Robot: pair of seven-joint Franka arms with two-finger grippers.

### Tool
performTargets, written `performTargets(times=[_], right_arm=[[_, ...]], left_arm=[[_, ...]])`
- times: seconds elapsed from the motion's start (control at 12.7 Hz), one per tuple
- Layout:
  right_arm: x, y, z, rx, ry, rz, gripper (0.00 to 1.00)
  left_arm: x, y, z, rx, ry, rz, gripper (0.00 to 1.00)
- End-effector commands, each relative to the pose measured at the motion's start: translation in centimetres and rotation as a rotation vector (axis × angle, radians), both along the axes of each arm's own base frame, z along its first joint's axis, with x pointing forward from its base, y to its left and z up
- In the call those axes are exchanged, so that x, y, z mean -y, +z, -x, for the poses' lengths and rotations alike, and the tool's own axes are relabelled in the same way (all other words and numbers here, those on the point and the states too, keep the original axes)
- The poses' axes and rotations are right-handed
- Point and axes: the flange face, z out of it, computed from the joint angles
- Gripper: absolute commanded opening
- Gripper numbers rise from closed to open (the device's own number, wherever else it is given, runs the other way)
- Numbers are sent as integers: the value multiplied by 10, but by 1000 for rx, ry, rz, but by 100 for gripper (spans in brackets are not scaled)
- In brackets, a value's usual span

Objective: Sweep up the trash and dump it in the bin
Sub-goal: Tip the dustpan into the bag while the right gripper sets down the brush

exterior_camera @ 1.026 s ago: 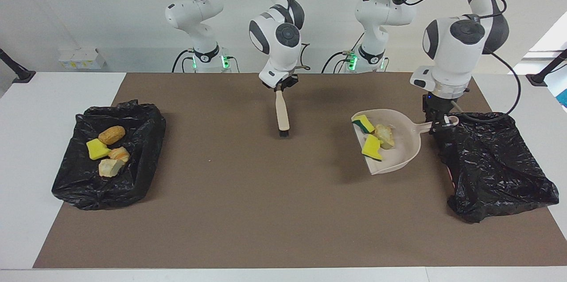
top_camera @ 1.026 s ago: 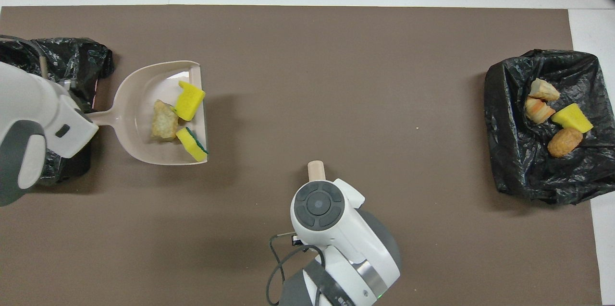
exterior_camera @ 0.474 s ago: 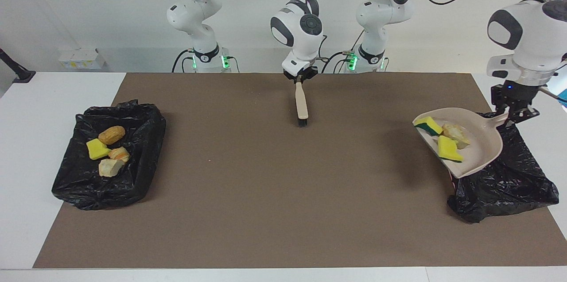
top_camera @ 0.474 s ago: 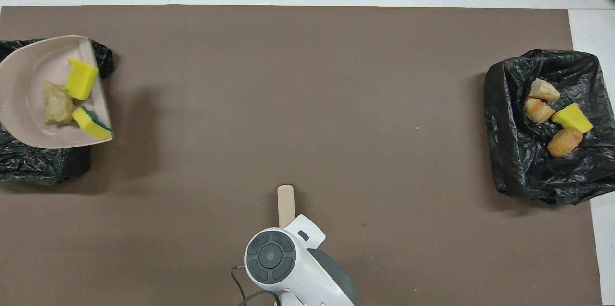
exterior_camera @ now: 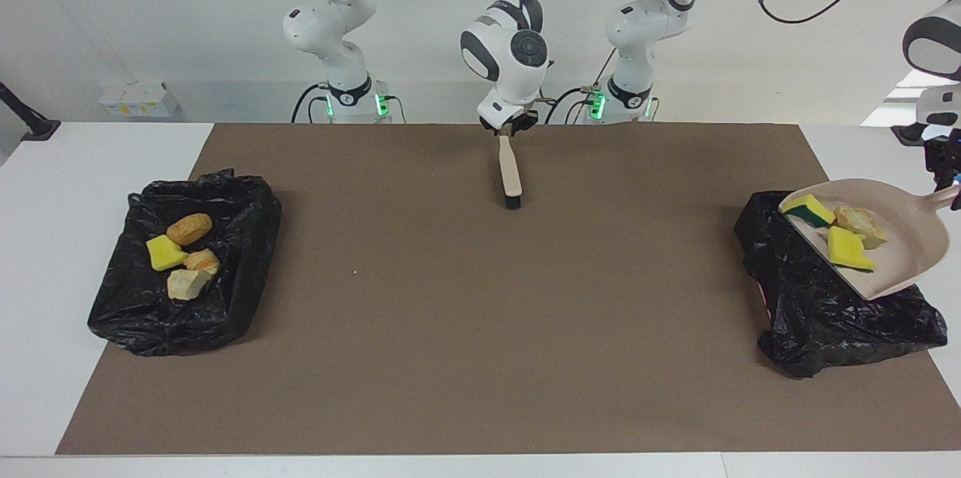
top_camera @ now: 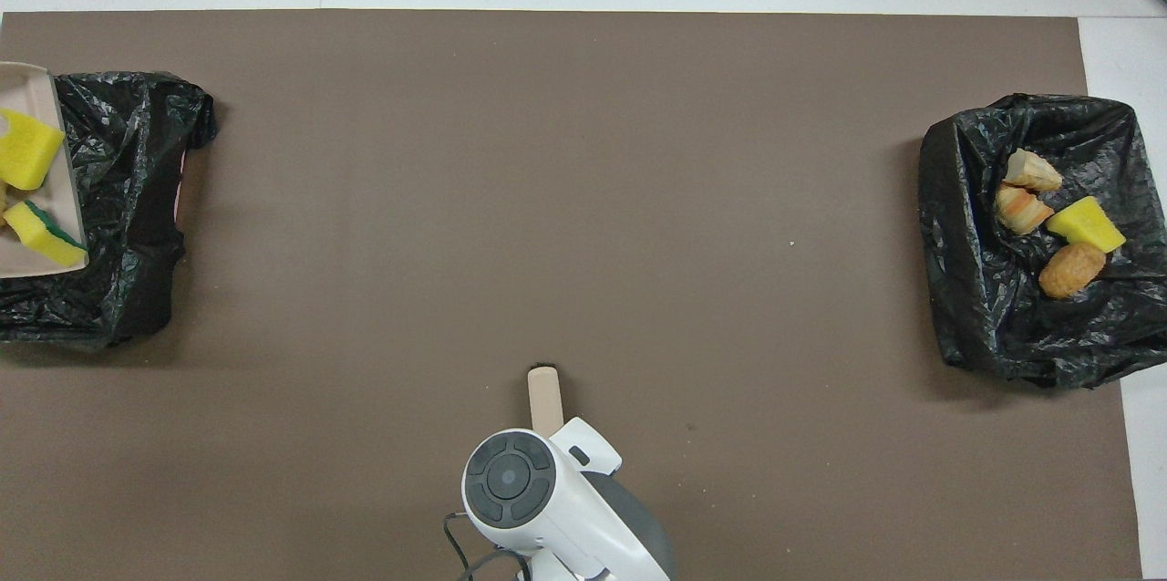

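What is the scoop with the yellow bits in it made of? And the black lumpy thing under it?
The dustpan looks like smooth beige plastic, moulded in one piece, matte. The bin liner under it looks like thin black plastic film: crinkled and shiny. The yellow scraps seem spongy foam.

trash [exterior_camera: 833, 230]: three scraps in raised dustpan [exterior_camera: 901, 238] | four in bin [exterior_camera: 233, 298]

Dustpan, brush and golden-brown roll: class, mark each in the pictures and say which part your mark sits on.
dustpan [exterior_camera: 912, 242], facing view: bare inner floor of the pan.
brush [exterior_camera: 510, 166], facing view: middle of its pale handle.
golden-brown roll [exterior_camera: 189, 228], facing view: centre of its crust, in the black-lined bin.
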Motion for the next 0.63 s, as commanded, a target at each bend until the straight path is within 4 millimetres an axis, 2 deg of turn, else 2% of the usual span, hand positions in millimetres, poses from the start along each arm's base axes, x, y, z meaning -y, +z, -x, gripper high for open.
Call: performTargets(times=[0.0,0.16,0.32,0.55], right_arm=[[-1,23,-13,0,-30,-3,100],[7,41,-30,-7,-44,-2,100],[22,64,-56,-1,-70,-18,100],[47,91,-91,8,-69,-59,100]], left_arm=[[-1,9,-12,16,-22,-106,0],[3,15,-14,5,-9,-300,0],[25,10,-17,1,9,-353,0],[38,17,-17,-12,12,-515,0]])
